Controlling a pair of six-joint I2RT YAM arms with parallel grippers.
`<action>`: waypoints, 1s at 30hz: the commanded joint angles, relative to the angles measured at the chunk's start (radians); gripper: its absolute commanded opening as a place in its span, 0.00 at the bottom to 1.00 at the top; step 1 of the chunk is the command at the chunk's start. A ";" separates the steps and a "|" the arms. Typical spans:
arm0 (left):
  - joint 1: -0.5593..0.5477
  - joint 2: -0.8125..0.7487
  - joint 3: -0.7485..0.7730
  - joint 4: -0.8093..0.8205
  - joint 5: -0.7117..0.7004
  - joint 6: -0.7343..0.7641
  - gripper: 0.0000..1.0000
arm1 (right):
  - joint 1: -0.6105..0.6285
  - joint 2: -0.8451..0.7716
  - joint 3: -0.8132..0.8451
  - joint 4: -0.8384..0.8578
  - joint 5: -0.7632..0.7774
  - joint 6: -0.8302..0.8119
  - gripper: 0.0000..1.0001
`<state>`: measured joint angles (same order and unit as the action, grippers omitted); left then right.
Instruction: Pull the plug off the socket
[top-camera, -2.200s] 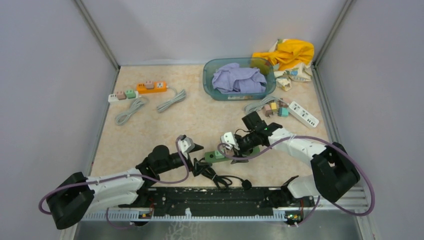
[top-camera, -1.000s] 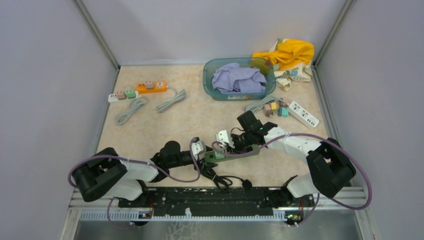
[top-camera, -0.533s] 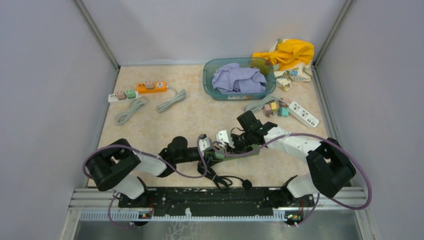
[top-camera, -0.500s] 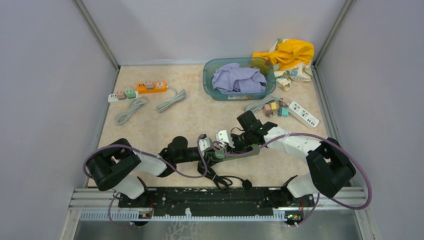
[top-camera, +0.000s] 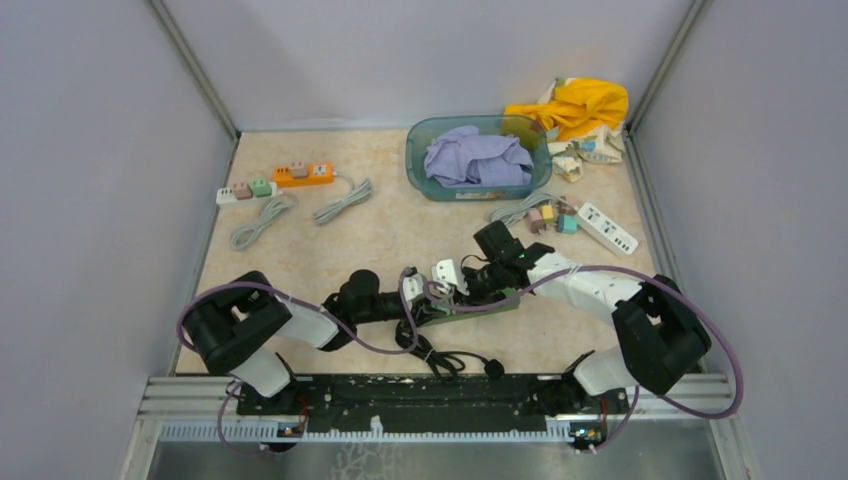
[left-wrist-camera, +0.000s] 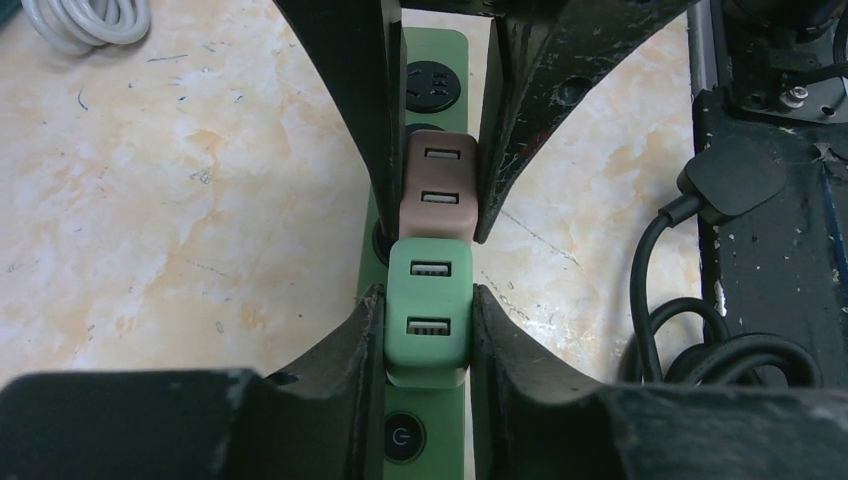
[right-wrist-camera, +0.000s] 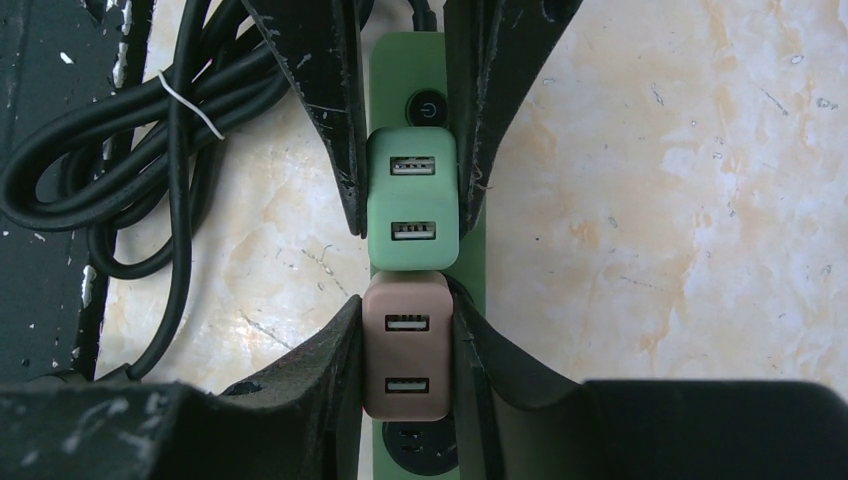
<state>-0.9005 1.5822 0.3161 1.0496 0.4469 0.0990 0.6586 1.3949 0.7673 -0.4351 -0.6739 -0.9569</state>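
Green plug (left-wrist-camera: 430, 310), a two-port adapter, sits seated in the green socket strip (left-wrist-camera: 437, 60), which lies flat on the bench (top-camera: 300, 230) close to the middle of its near edge; it touches a brown plug (left-wrist-camera: 438, 185) in the next outlet. Its two flat sides are clenched by the left pincer (left-wrist-camera: 427, 292), and the right pincer (right-wrist-camera: 405, 300) is clenched likewise on the brown one, the two meeting head-on over the strip. Gripping the flat sides probably sets up a straight pull out of the outlet, while the right grip likely steadies the strip so it does not lift along.
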 joint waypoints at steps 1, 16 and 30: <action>-0.002 0.014 0.014 -0.015 0.009 0.030 0.01 | 0.001 -0.006 0.054 0.016 -0.017 0.015 0.00; -0.002 0.032 0.013 -0.034 0.019 0.029 0.01 | -0.016 -0.053 -0.002 0.210 -0.021 0.147 0.00; -0.003 0.038 0.020 -0.038 0.015 0.031 0.01 | -0.002 -0.036 -0.007 0.170 -0.150 0.121 0.00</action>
<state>-0.9028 1.5967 0.3275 1.0534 0.4564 0.1326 0.6247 1.3567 0.7212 -0.4088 -0.7414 -0.9733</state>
